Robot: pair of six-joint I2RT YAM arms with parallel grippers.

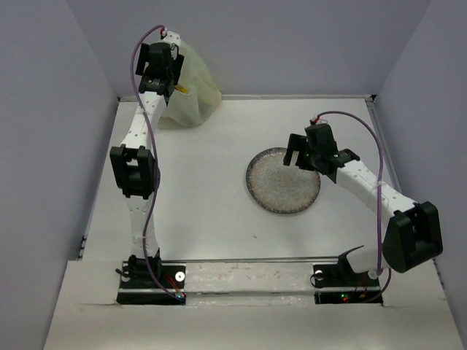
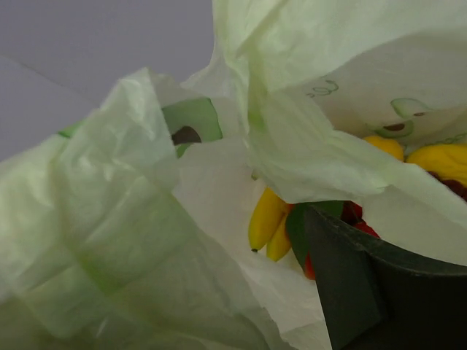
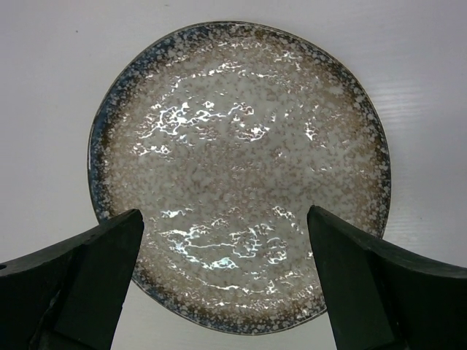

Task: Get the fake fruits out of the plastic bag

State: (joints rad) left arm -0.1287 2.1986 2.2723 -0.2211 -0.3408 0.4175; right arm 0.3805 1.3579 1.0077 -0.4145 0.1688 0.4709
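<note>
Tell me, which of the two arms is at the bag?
The left arm: the left gripper is among the folds of the plastic bag, while the right gripper hangs open above the speckled plate.

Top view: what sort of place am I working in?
Probably a lab test cell: plain grey walls boxing in a white table, with staged props, a speckled plate and a plastic bag.

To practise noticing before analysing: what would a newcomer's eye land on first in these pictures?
The crinkly pale green plastic bag bulging in the far left corner, with yellow bananas peeking from its folds. Then the speckled plate right of centre, the right gripper hovering over it, fingers apart.
</note>
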